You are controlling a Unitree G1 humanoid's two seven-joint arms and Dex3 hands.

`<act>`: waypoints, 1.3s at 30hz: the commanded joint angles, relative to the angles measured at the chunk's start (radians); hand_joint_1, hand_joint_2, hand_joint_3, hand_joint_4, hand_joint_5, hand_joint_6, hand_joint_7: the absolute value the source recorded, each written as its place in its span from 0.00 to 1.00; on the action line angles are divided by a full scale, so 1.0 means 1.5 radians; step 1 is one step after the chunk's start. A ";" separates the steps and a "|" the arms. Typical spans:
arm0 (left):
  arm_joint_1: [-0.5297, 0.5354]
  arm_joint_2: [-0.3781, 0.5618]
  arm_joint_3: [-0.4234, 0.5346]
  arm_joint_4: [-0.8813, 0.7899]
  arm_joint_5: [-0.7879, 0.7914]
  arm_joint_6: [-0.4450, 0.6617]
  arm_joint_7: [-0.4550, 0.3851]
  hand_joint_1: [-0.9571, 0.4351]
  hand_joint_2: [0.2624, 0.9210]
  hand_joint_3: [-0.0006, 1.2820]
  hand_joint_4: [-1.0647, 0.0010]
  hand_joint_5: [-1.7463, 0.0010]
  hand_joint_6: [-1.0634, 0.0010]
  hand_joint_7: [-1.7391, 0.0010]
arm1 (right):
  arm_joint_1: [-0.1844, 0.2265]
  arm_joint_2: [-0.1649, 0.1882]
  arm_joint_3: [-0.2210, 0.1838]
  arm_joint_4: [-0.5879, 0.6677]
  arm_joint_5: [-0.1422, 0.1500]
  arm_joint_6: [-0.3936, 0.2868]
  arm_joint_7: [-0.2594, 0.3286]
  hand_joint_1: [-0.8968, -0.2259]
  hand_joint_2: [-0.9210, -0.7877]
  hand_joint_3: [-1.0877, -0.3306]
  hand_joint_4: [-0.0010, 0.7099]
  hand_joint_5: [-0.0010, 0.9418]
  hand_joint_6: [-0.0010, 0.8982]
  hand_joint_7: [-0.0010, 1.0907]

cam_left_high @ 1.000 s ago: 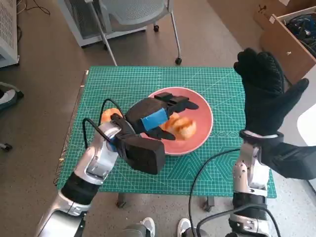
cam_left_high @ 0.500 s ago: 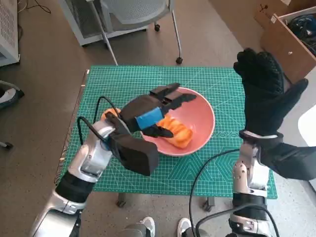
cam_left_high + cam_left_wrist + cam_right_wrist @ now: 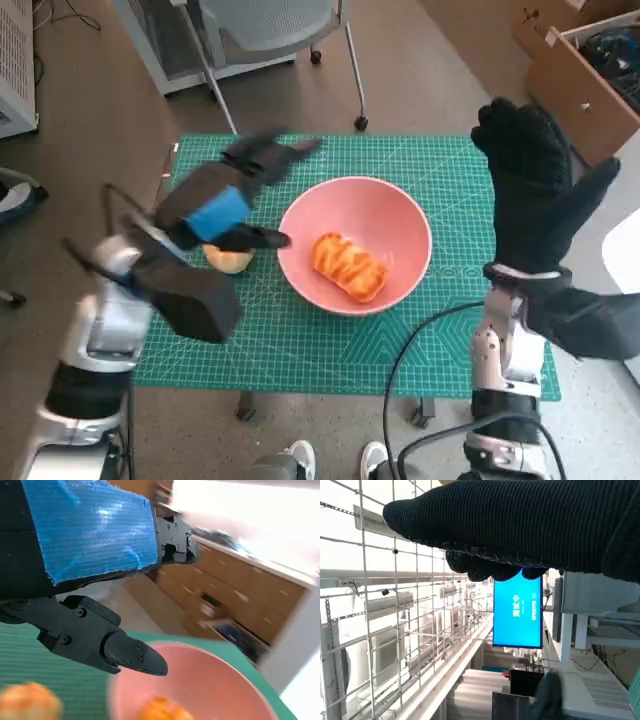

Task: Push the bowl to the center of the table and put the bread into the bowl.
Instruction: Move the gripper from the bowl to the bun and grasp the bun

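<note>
The bread (image 3: pixel 349 266) lies inside the pink bowl (image 3: pixel 400 215) at frame centre, its long axis running upper left to lower right. The left robot hand (image 3: pixel 228 195), released and empty, hovers left of it; the right robot hand (image 3: pixel 535 190), fingers spread, stands raised at right.

one bowl (image 3: pixel 396 215), two breads (image 3: pixel 350 267)

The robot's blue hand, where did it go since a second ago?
The left hand pulled back off the pink bowl toward the robot's left, holding nothing. One bread now lies uncovered in the bowl; another sits beside it. The right hand stayed raised.
</note>
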 commanded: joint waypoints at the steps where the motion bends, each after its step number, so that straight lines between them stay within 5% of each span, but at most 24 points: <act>1: 0.014 0.030 0.037 -0.020 -0.016 0.015 -0.005 0.36 0.96 0.00 0.91 0.99 0.83 0.84 | 0.000 0.004 0.002 0.017 0.008 0.004 0.007 0.59 0.00 0.64 0.53 0.01 0.16 0.51; 10: 0.042 0.054 0.054 -0.006 0.008 0.057 0.006 0.40 0.89 0.00 0.90 1.00 0.89 0.77 | -0.008 0.004 0.003 0.030 0.009 0.005 0.015 0.59 0.00 0.65 0.52 0.00 0.15 0.51; 39: -0.001 0.029 -0.062 0.160 0.038 0.130 -0.038 0.45 0.87 0.00 0.93 1.00 0.80 0.95 | -0.010 -0.001 -0.005 0.042 0.021 0.013 0.041 0.60 0.00 0.65 0.51 0.00 0.16 0.50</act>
